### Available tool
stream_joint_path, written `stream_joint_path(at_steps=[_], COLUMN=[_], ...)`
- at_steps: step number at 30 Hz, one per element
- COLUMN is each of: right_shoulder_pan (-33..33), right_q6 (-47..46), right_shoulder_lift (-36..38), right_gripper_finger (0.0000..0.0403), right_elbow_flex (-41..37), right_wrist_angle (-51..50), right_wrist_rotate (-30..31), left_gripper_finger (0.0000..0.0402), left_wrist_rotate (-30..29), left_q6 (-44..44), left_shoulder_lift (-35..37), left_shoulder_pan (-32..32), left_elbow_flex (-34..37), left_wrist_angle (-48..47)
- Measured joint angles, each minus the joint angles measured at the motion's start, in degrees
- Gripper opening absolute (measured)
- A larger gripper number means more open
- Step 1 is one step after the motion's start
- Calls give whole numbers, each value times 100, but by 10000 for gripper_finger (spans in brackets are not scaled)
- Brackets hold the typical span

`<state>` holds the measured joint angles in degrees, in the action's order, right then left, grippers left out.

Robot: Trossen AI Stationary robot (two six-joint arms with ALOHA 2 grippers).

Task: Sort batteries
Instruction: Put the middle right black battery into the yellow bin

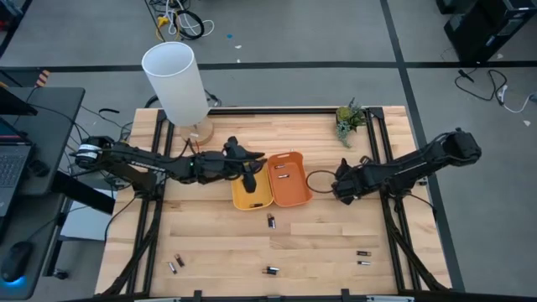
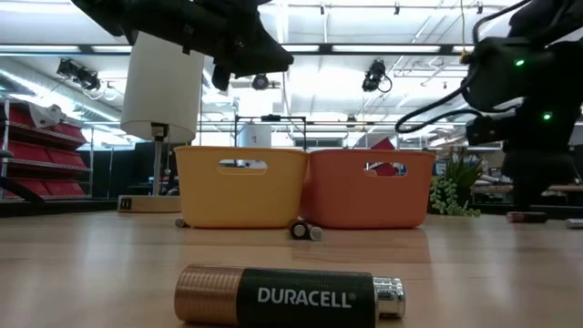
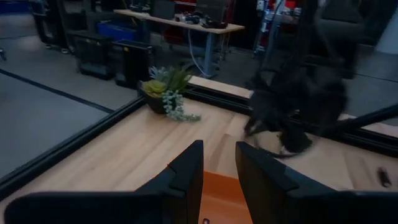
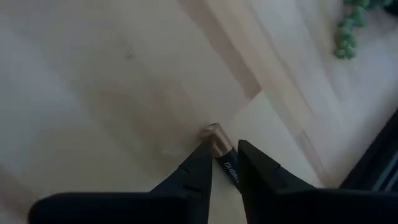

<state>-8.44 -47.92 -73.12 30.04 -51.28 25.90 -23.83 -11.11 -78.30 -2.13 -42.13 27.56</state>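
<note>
Right gripper [image 4: 222, 163]: fingers part open over a copper-topped battery [image 4: 221, 149], its lower end hidden between them, table [image 4: 93, 93] beyond. Left gripper [image 3: 219, 168]: narrow gap, nothing visibly held, above the yellow tray, orange tray adjoining. Loose batteries [image 1: 271, 221] lie scattered farther off, types unreadable.

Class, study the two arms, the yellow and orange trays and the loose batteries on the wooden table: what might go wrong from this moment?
1. The right gripper may pinch a black-and-copper battery near one end only; it may slip or swing loose.
2. The left gripper hangs over the yellow plastic tray, so the arms could crowd each other there.
3. Small batteries lying on the wooden table, such as one near its front edge, might roll.
</note>
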Motion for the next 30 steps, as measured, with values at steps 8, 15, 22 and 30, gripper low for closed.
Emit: stream_joint_path(at_steps=[8, 15, 22, 30], right_shoulder_pan=[827, 1124, 1592, 1669], right_q6=[-52, 360, 928, 715], right_shoulder_lift=[0, 0, 1, 28], right_gripper_finger=[92, 92, 90, 82], right_elbow_flex=[0, 0, -285, -472], right_wrist_angle=[-60, 104, 914, 1154], right_wrist_rotate=[-57, -38, -422, -589], left_gripper_finger=[110, 110, 110, 110], left_wrist_rotate=[244, 246, 246, 225], left_q6=[0, -2, -3, 1], left_shoulder_lift=[0, 0, 0, -2], left_shoulder_pan=[0, 0, -1, 26], left_elbow_flex=[-3, -9, -9, -9], left_wrist_angle=[-48, -313, -359, -510])
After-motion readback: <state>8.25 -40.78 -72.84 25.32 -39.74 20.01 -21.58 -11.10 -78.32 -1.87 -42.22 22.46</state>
